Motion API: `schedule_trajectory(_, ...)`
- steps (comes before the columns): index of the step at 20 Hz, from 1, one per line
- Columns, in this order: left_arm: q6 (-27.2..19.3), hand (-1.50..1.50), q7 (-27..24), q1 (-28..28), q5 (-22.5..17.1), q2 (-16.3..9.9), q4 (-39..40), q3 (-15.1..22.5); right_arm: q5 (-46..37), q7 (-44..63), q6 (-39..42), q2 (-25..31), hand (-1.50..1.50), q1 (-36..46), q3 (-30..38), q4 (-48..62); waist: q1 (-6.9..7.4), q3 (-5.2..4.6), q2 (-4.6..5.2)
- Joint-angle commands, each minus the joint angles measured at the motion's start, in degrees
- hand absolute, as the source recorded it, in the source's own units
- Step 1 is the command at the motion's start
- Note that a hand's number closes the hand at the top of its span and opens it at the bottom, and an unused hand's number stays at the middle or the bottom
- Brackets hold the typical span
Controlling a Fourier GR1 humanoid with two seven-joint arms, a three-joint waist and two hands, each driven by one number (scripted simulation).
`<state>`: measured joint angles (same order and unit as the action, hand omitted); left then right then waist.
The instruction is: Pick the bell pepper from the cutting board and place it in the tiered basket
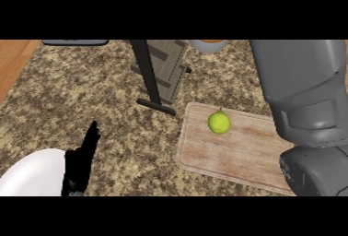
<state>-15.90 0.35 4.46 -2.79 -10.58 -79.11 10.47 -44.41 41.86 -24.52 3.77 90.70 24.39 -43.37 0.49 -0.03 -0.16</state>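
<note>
A yellow-green bell pepper (219, 122) lies on the far part of the wooden cutting board (231, 156), right of centre. The tiered basket (168, 62) stands behind the board at the top centre, with a black pole (147, 73) and a black foot in front of its grey-brown slatted tray. My left hand (79, 161) rests at the lower left, fingers straight and pointing up, holding nothing and well left of the board. My right forearm (306, 101) rises along the right edge and covers the board's right side. The right hand itself is outside the picture.
A white plate (31, 175) lies at the lower left corner, partly behind my left hand. A grey vessel with orange inside (207, 44) sits at the top edge, a dark flat object (75, 42) at the top left. Speckled counter lies between the hand and the board.
</note>
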Motion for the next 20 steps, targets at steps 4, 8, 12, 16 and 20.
schedule_trajectory(4,0.1,0.00,-1.1,0.7,-0.4,0.5,1.9,-1.0,-3.3,9.7,1.4,8.5,-1.50,-4.6,-0.3,-10.4,-2.59,0.05,-0.70)
schedule_trajectory(8,-2.0,0.00,0.3,1.3,0.6,0.8,-0.4,-1.1,1.0,11.5,9.8,14.2,-1.50,-10.7,1.9,-21.5,-3.00,0.14,-0.87)
schedule_trajectory(12,-2.2,0.00,-1.2,2.6,-0.1,1.5,1.3,-1.9,7.3,12.5,19.5,21.3,-1.50,-17.2,6.3,-32.0,-4.85,0.19,-1.28)
schedule_trajectory(16,-2.0,0.00,1.3,0.6,0.3,0.6,0.2,-2.0,15.8,16.5,32.0,26.5,-1.50,-22.5,10.3,-41.3,-4.46,0.17,-1.07)
schedule_trajectory(20,-1.5,0.00,-0.6,3.4,0.3,0.3,-0.8,-1.9,26.7,16.4,40.0,30.1,-1.50,-31.6,18.6,-50.0,-4.07,0.20,-0.88)
